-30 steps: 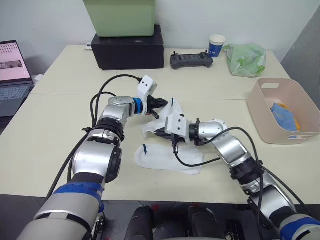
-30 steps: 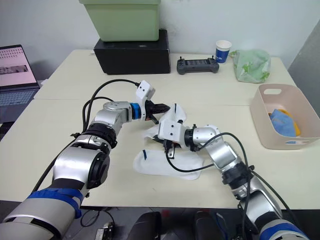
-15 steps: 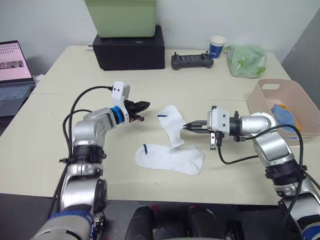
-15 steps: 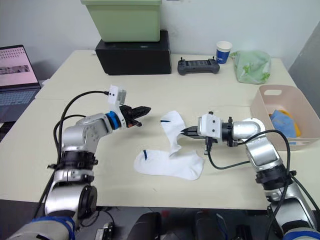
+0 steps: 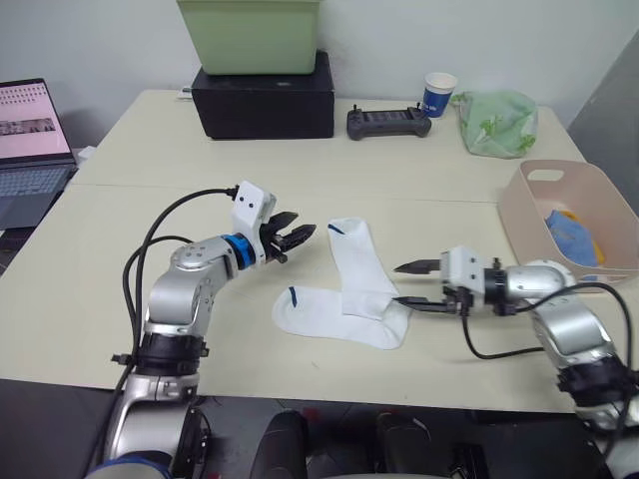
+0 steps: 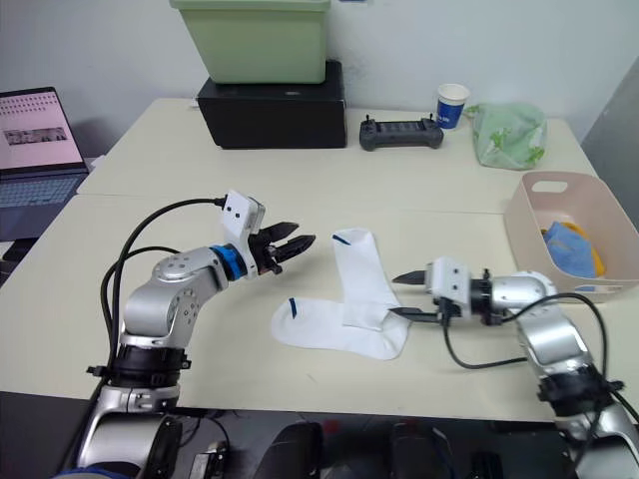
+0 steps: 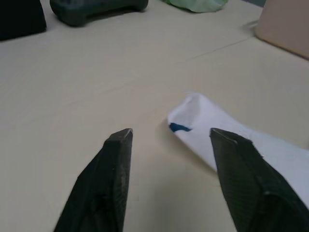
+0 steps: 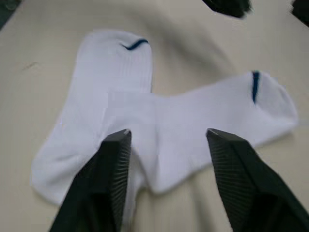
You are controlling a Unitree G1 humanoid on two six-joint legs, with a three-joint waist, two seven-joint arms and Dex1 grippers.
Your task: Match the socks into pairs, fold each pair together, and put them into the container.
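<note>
2 white socks crossed, frame centre. L gripper & R gripper: jaws apart, empty. Pink container right edge.

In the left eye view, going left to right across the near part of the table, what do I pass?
left gripper → white socks → right gripper → pink basin
</note>
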